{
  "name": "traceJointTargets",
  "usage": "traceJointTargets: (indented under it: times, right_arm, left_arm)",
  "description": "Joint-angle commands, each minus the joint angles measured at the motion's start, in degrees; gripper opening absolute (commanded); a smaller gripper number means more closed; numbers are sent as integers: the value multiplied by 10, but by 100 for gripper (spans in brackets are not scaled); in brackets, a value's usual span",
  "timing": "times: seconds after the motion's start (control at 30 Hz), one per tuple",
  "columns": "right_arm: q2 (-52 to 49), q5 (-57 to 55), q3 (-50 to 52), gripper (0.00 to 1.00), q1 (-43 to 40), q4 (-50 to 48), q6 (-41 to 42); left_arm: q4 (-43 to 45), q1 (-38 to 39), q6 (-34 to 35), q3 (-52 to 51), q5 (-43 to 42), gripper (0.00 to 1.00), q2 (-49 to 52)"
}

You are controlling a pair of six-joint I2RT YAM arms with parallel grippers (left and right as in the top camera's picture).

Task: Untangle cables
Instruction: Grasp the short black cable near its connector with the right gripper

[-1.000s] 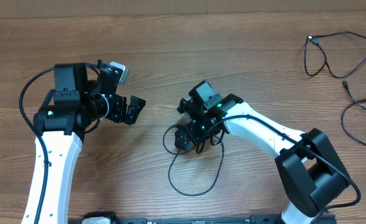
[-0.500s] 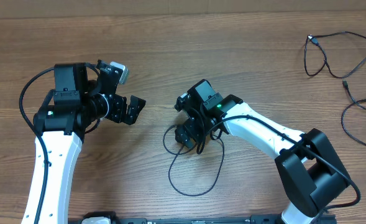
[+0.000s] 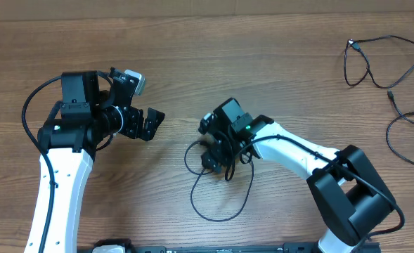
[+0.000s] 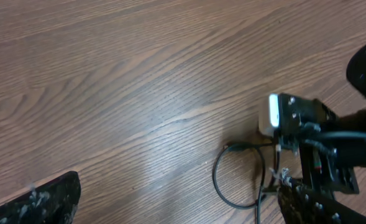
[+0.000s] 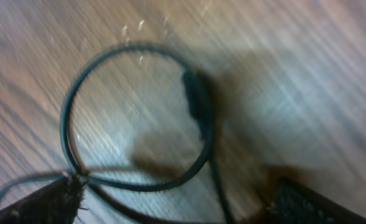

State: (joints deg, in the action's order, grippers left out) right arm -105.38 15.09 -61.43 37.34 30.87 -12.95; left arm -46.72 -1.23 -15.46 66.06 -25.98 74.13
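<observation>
Seen from overhead, the left gripper (image 3: pixel 153 124) hovers above the bare wooden table (image 3: pixel 277 42) with its jaws spread wide and nothing between them. The right gripper (image 3: pixel 217 159) is lowered at mid-table onto a thin black cable (image 3: pixel 192 199), which makes a small loop just left of the fingers and a larger loop trailing toward the near edge. Two more cables lie well apart from it, one at the far right corner (image 3: pixel 352 45) and one by the right edge (image 3: pixel 389 137). In the left wrist view, the left fingers (image 4: pixel 43 202) stand far apart at the bottom corners, empty, and the small loop shows on the wood beside the right arm's wrist. The right wrist view is blurred. The right fingers (image 5: pixel 40 202) are spread at the lower corners, pinching nothing. A round loop of the cable lies flat on the table between and beyond them, a dark plug (image 5: pixel 195 102) on its right side.
</observation>
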Motion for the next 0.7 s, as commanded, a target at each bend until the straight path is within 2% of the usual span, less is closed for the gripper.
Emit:
traceJointTargets:
  times: [0.0, 0.2, 0.67]
  right_arm:
    - [7, -1, 15, 94, 5, -20, -4]
    - [0, -1, 21, 91, 5, -51, 7]
    - [-18, -5, 21, 63, 5, -57, 25]
  left_arm:
    - [2, -1, -13, 12, -8, 100, -11]
    - [2, -1, -13, 12, -8, 100, -11]
    - [2, -1, -13, 12, -8, 100, -11]
